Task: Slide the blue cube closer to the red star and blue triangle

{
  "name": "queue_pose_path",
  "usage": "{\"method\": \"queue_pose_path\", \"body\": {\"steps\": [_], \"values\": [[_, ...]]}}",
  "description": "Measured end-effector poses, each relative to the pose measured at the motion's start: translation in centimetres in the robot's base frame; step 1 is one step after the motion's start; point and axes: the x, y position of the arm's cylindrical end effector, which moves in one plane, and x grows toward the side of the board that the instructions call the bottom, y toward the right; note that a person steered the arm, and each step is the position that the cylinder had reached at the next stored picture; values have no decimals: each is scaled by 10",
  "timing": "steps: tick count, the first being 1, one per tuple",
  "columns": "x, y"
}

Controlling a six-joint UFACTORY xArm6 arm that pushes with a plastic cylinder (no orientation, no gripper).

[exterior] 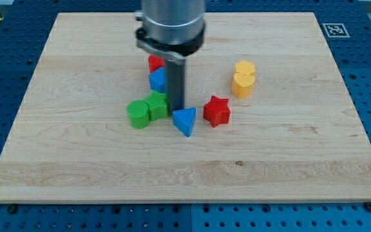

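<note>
The blue cube (pixel 158 80) sits left of my rod, just below a red block (pixel 154 62) that is partly hidden by the arm. The red star (pixel 217 111) lies to the lower right, and the blue triangle (pixel 185 121) is left of the star. My tip (pixel 176 108) rests on the board just above the blue triangle, to the right of the green blocks and below-right of the blue cube. The rod's side is close to the cube; I cannot tell if they touch.
A green cylinder (pixel 138 114) and a green block (pixel 157 104) sit together left of the tip. Two yellow blocks (pixel 243 77) stand stacked in line at the right. The wooden board (pixel 76 167) lies on a blue perforated table.
</note>
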Motion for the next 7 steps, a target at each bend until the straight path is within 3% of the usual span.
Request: {"method": "queue_pose_path", "body": {"steps": [2, 4, 6, 7], "values": [[6, -52], [2, -29], [-52, -62], [-69, -36]]}}
